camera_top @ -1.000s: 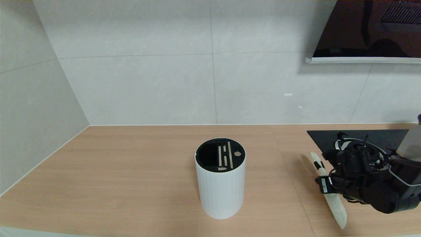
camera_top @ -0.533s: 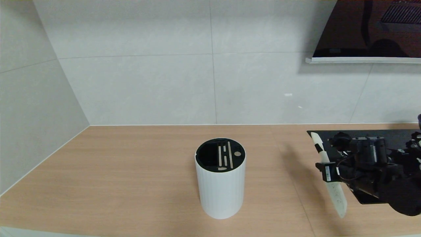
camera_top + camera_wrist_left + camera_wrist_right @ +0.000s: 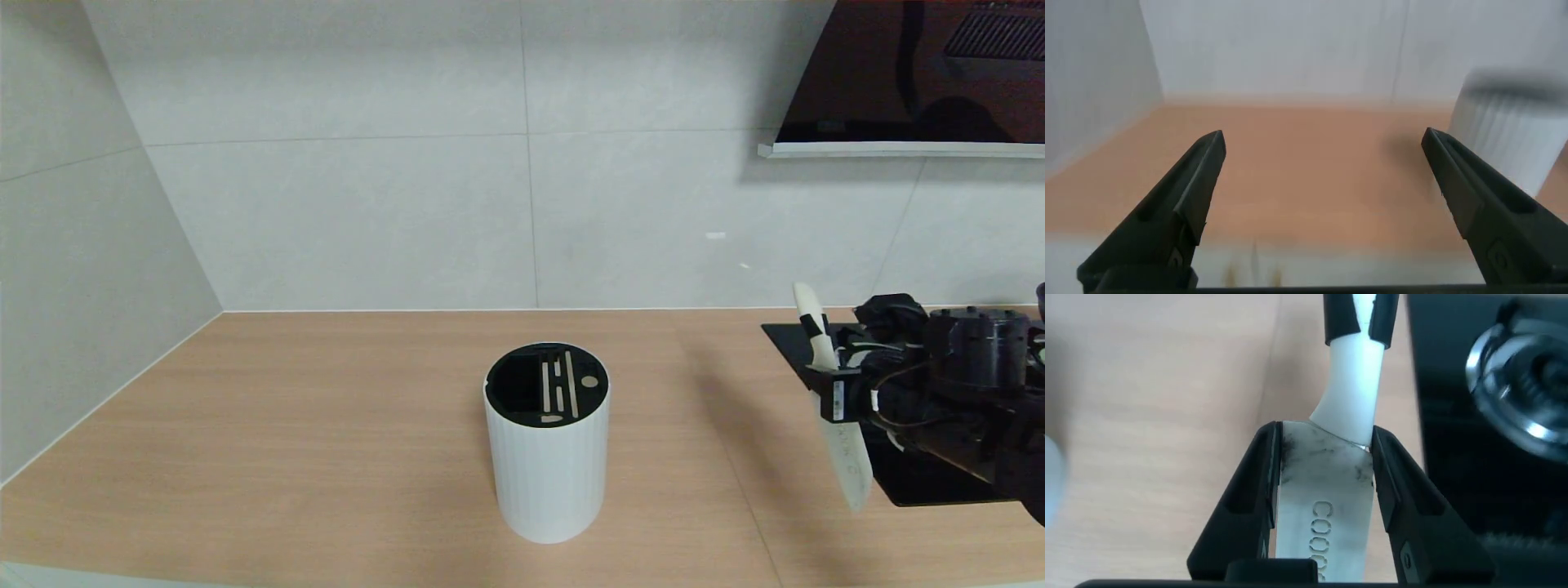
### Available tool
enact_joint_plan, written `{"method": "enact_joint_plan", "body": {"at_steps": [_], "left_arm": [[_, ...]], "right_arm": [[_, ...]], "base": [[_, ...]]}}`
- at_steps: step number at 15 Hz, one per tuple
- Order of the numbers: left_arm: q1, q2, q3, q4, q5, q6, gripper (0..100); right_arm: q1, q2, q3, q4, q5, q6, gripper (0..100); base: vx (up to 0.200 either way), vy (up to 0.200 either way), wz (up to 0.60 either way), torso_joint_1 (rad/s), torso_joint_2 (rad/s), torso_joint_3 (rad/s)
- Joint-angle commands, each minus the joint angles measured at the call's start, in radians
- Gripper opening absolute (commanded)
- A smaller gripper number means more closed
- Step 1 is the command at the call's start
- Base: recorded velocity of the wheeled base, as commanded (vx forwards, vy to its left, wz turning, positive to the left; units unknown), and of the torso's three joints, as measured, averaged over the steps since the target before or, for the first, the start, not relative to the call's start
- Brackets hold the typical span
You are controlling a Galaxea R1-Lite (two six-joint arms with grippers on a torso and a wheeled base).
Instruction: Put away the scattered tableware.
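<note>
Knife: a pale, one-piece-looking blade with a white handle ringed by a dark band. It is pinched in the right pincer and hangs clear of the counter. The jaws are pressed onto the root of the blade, just where it meets the handle. In the right wrist view the flat face of the knife is turned up between the two fingers of the right pincer, so the pads seem to bear on the back and the cutting edge rather than on the flats.

From the pincer, the handle sticks up and away towards the wall, and the blade runs down and back under the wrist. The knife is steeply tilted, not quite upright.

I judge it stiff and light, with a smooth surface that could slip or swing in so narrow a hold. If it is ceramic, as its look suggests, it would chip on a hard knock. The handle would give a surer hold.

A white holder with slots in its dark top stands well off to the pincer's left. A black hob lies just beneath and behind the pincer.

The left pincer is spread wide and holds nothing, with the holder off to one side of it.
</note>
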Motion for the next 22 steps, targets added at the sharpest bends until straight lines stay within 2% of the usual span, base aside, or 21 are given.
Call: {"method": "enact_joint_plan", "body": {"at_steps": [1,3,4,5,6,8,10,12,14,15,18,20,21,22], "left_arm": [[-0.002,0.093,-0.15,0.106,-0.082,0.003,100],[-0.008,0.285,-0.38,0.283,-0.189,0.003,100],[-0.015,0.4,-0.473,0.312,-0.265,0.004,100],[-0.018,0.49,-0.538,0.31,-0.34,0.021,100],[-0.02,0.565,-0.587,0.31,-0.384,0.041,100],[-0.037,0.749,-0.691,0.297,-0.432,0.052,100],[-0.124,0.881,-0.754,0.254,-0.432,0.038,100],[-0.25,1.078,-0.774,0.06,-0.429,-0.036,100],[-0.325,1.179,-0.713,-0.118,-0.426,-0.134,100],[-0.344,1.229,-0.682,-0.19,-0.426,-0.158,100],[-0.419,1.374,-0.598,-0.383,-0.421,-0.172,100],[-0.483,1.433,-0.553,-0.529,-0.416,-0.229,100],[-0.52,1.467,-0.539,-0.628,-0.403,-0.301,100],[-0.54,1.496,-0.53,-0.705,-0.393,-0.355,100]], "right_arm": [[0.04,-0.09,-0.037,0.003,0.0,0.0,0],[0.089,-0.107,-0.105,0.005,-0.003,0.0,0],[0.111,-0.107,-0.152,0.009,-0.006,0.0,0],[0.132,-0.11,-0.189,0.031,-0.006,0.0,0],[0.154,-0.113,-0.226,0.06,-0.006,0.0,0],[0.219,-0.119,-0.301,0.13,-0.006,0.0,0],[0.279,-0.114,-0.343,0.143,-0.006,0.0,0],[0.387,-0.121,-0.369,0.172,-0.014,0.0,0],[0.448,-0.128,-0.343,0.182,-0.075,0.005,0],[0.454,-0.128,-0.329,0.182,-0.083,0.003,0],[0.516,-0.15,-0.304,0.182,-0.086,0.008,0],[0.566,-0.177,-0.297,0.184,-0.086,0.023,0],[0.588,-0.182,-0.295,0.184,-0.086,0.042,0],[0.609,-0.177,-0.292,0.184,-0.086,0.052,0]], "base": [[0.0,0.0,0.0,0.0,0.0,0.0],[0.0,0.0,0.0,0.0,0.0,0.0],[0.0,0.0,0.0,0.0,0.0,0.0],[0.0,0.0,0.0,0.0,0.0,0.0],[0.0,0.0,0.0,0.0,0.0,0.0],[0.0,0.0,0.0,0.0,0.0,0.0],[0.0,0.0,0.0,0.0,0.0,0.0],[0.0,0.0,0.0,0.0,0.0,0.0],[0.0,0.0,0.0,0.0,0.0,0.0],[0.0,0.0,0.0,0.0,0.0,0.0],[0.0,0.0,0.0,0.0,0.0,0.0],[0.0,0.0,0.0,0.0,0.0,0.0],[0.0,0.0,0.0,0.0,0.0,0.0],[0.0,0.0,0.0,0.0,0.0,0.0]]}}
